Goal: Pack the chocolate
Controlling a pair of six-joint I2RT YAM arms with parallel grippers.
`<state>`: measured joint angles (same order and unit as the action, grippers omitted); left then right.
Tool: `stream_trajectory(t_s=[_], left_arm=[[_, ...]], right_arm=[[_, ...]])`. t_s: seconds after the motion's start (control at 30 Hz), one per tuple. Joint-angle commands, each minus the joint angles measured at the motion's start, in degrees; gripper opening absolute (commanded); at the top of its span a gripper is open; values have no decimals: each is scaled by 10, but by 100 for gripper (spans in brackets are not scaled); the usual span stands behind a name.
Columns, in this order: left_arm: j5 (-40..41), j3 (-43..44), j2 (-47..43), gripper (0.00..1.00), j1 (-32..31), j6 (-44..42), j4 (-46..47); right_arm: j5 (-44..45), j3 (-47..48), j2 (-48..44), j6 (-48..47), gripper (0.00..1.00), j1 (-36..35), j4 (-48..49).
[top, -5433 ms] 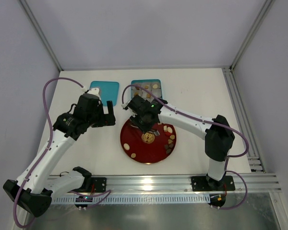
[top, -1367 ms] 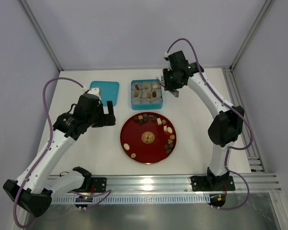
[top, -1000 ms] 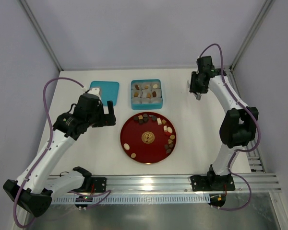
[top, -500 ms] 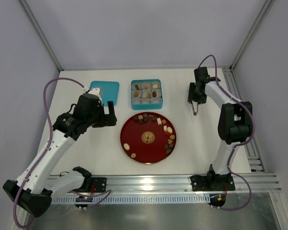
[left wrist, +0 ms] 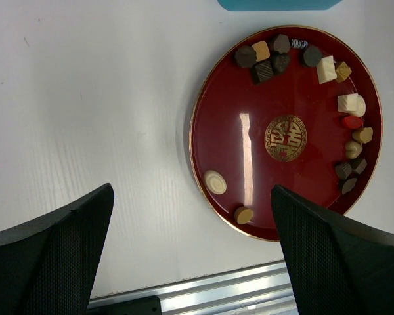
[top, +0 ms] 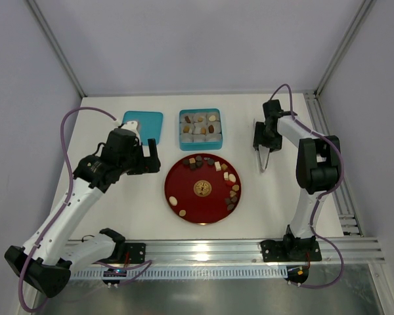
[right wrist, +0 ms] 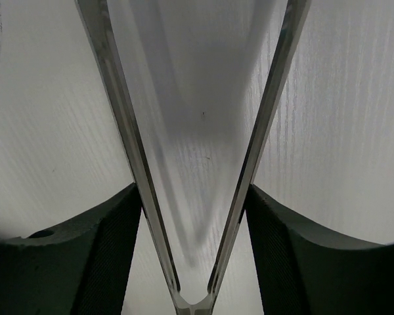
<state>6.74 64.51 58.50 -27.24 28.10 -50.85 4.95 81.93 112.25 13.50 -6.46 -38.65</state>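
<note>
Several chocolates (top: 231,187), dark brown, light brown and cream, lie on a round red plate (top: 177,202); they also show in the left wrist view (left wrist: 262,62) on that plate (left wrist: 230,131). More pieces sit in white paper cups in the teal box (top: 182,146). My right gripper (top: 264,141) is partly open around metal tongs (top: 261,159), low over the table, right of the plate. In the right wrist view the tongs (right wrist: 256,151) spread in a V between my fingers (right wrist: 85,256), with nothing in them. My left gripper (top: 152,156) is open and empty, left of the plate.
The teal lid (top: 144,125) lies flat at the back left, next to the box. An aluminium rail (top: 203,249) runs along the near table edge. A frame rail (top: 328,151) borders the right side, close to the right arm.
My right arm went from the plate to the teal box, then swung to the right side and lowered the tongs towards the table. The left arm has not moved.
</note>
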Motion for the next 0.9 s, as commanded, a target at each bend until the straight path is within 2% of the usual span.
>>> stream_trajectory(t_s=[0.0, 0.33, 0.67, 0.87], left_arm=[[-6, -3, -4, 100, 3, 2, 19], [-3, -4, 3, 100, 3, -1, 19], [-4, 4, 28, 100, 3, 0, 23], [6, 26, 48, 100, 3, -1, 19]], right_arm=[[-6, -7, -1, 1, 66, 0, 14], [-22, -19, 3, 0, 73, 0, 9], [-38, -28, -11, -2, 87, 0, 3], [-36, -43, -56, 6, 91, 5, 2]])
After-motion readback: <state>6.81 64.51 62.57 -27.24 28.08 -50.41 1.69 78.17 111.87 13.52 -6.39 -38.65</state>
